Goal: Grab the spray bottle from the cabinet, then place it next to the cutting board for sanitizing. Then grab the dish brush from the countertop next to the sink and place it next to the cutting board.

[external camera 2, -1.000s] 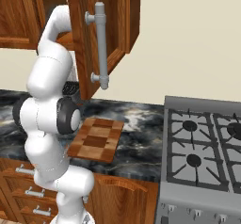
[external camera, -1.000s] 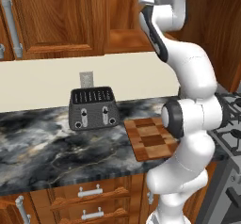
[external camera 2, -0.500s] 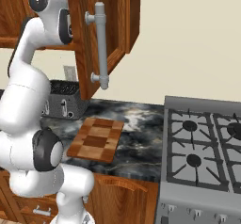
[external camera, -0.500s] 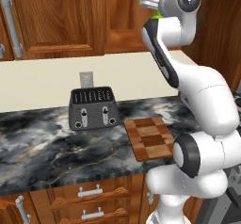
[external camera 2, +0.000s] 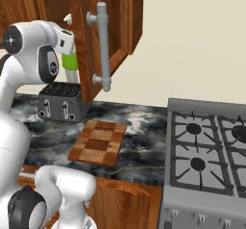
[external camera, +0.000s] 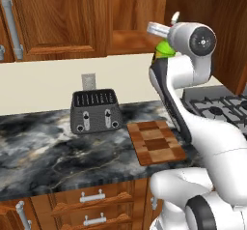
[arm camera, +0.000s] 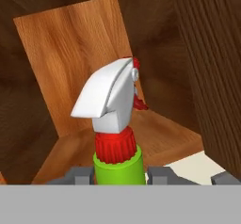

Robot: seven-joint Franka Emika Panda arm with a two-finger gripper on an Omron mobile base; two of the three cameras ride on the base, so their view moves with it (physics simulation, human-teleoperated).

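Note:
My gripper [arm camera: 118, 175] is shut on the spray bottle [arm camera: 113, 124], with a dark finger on each side of its green body. The white head with the red tip points away from the camera. Behind it is the inside of the cabinet [arm camera: 70, 44]. From the base, the green spray bottle [external camera: 164, 48] [external camera 2: 70, 60] hangs in the air at the cabinet's open front [external camera: 140, 11], beside the swung-out door [external camera 2: 120, 26]. Below on the countertop [external camera: 48, 147] lies the checkered cutting board [external camera: 155, 142] [external camera 2: 98, 142]. The dish brush and the sink are out of view.
A dark toaster [external camera: 95, 110] [external camera 2: 60, 102] stands against the wall left of the board. The open door's long bar handle [external camera 2: 102, 45] hangs over the counter. A gas stove [external camera 2: 206, 146] adjoins the counter on the right. Drawers [external camera: 91, 207] run below.
The arm has come down and back from high in the cabinet. The spray bottle has come with it and now shows at the cabinet's front.

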